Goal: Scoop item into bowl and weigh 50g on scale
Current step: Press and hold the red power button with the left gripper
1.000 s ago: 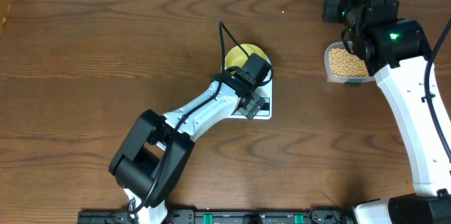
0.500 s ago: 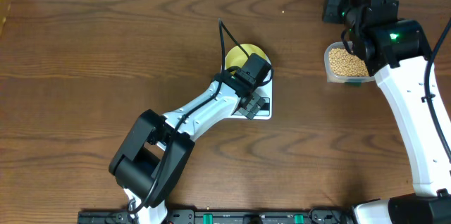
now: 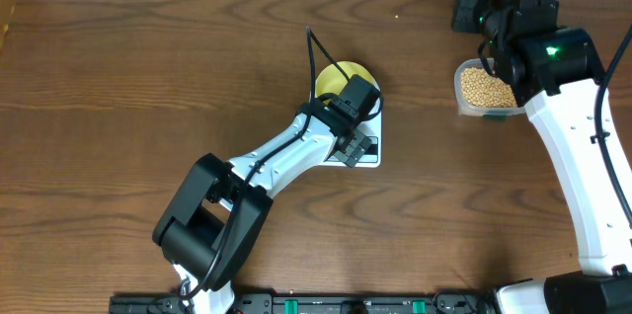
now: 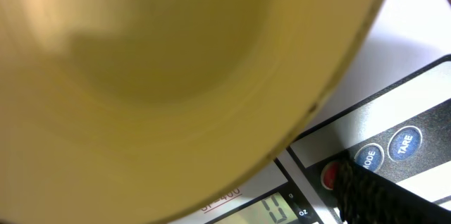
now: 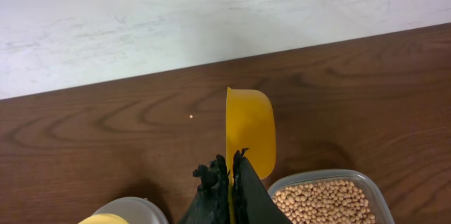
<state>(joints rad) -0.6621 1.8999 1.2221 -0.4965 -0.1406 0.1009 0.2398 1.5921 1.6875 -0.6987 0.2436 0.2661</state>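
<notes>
The pale yellow bowl [image 3: 330, 75] stands on the far end of the white scale [image 3: 371, 159]. My left gripper [image 3: 352, 107] hangs over the scale next to the bowl. In the left wrist view the bowl [image 4: 176, 62] fills most of the frame. One black finger [image 4: 363, 192] reaches down beside the scale's [image 4: 416, 55] round buttons, and the other finger is hidden. My right gripper [image 5: 231, 178] is shut on the handle of the yellow scoop [image 5: 249, 136], high above the table, beyond the clear tub of beans [image 5: 325, 201]. The beans also show in the overhead view [image 3: 482, 85].
The scale's display [image 4: 271, 213] is lit near the left finger. The black and yellow object [image 3: 468, 3] at the far right in the overhead view is my right gripper with the scoop. A pale round object [image 5: 123, 212] lies left of the right gripper. A white wall runs along the far table edge.
</notes>
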